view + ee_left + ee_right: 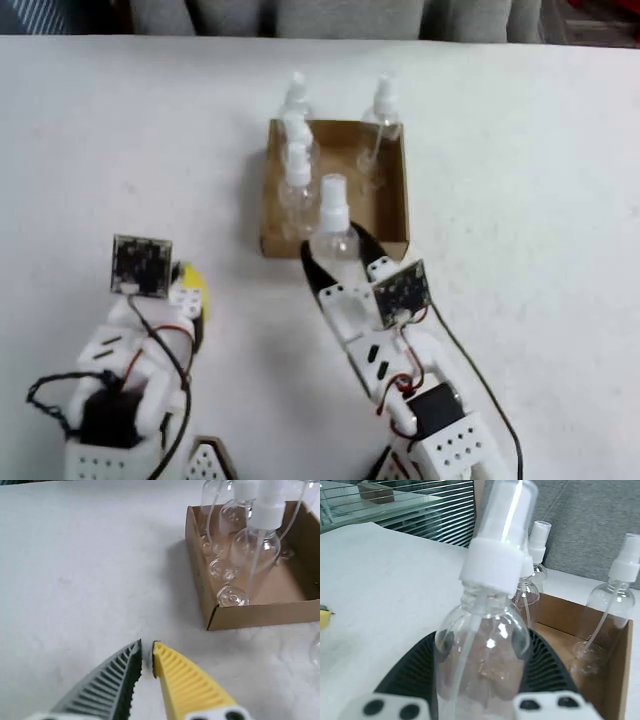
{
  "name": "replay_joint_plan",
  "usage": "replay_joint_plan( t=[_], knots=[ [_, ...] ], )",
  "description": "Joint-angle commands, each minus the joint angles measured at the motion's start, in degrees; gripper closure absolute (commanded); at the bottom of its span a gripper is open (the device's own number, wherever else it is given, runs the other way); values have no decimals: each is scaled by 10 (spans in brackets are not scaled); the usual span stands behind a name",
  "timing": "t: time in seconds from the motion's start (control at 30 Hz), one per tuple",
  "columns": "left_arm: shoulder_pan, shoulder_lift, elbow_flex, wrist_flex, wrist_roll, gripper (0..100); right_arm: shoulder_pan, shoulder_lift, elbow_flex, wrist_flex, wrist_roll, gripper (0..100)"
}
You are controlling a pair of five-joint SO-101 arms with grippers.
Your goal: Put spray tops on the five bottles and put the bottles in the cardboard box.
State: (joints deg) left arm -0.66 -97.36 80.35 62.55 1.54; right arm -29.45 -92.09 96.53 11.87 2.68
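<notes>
- Along the near wall of the cardboard box (284,244), on the arms' side, the right pincer (337,250) has its black fingers (545,665) clamped round the belly of a clear bottle (334,238). Whether the base touches the table (520,200) cannot be told.
- White table spreads broad on both sides of the box and runs past it to the far edge, where grey upholstery (350,15) rises.
- Well to the left of the box, the left pincer (147,652) sits low over the table. Its grey finger (112,680) and yellow finger (182,680) are drawn almost together, with a thin slit between the tips.
- The held bottle stands upright. It is transparent and round-shouldered, with a white spray top (497,555) on its neck and a thin dip tube (465,665) running down inside.
- The box is shallow, brown and open-topped.
- A row of three bottles (298,180) stands along its left wall, and a fourth bottle (383,120) stands towards the far right corner. All four wear white spray tops.
- A stretch of brown box floor shows between the row and the fourth bottle, just beyond the held bottle.
</notes>
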Motion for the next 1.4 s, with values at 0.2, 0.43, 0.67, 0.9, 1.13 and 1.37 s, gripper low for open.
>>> replay_joint_plan(
  t=[0.2,0.43,0.67,0.9,1.13,1.37],
  knots=[
    [-8,-2,119,-143,3,944,87,-4,6,-67,-47,982],
    [-8,-2,171,-193,-1,944,111,-4,4,-80,-49,982],
    [-27,-1,171,-191,-1,944,138,44,-18,-92,-53,982],
    [-23,0,171,-155,-1,944,164,263,-78,-189,-70,982],
    [-23,0,171,-141,-1,944,196,438,-99,-373,-69,982],
    [-23,0,171,-138,-1,944,196,555,-141,-498,-69,982]
  ],
)
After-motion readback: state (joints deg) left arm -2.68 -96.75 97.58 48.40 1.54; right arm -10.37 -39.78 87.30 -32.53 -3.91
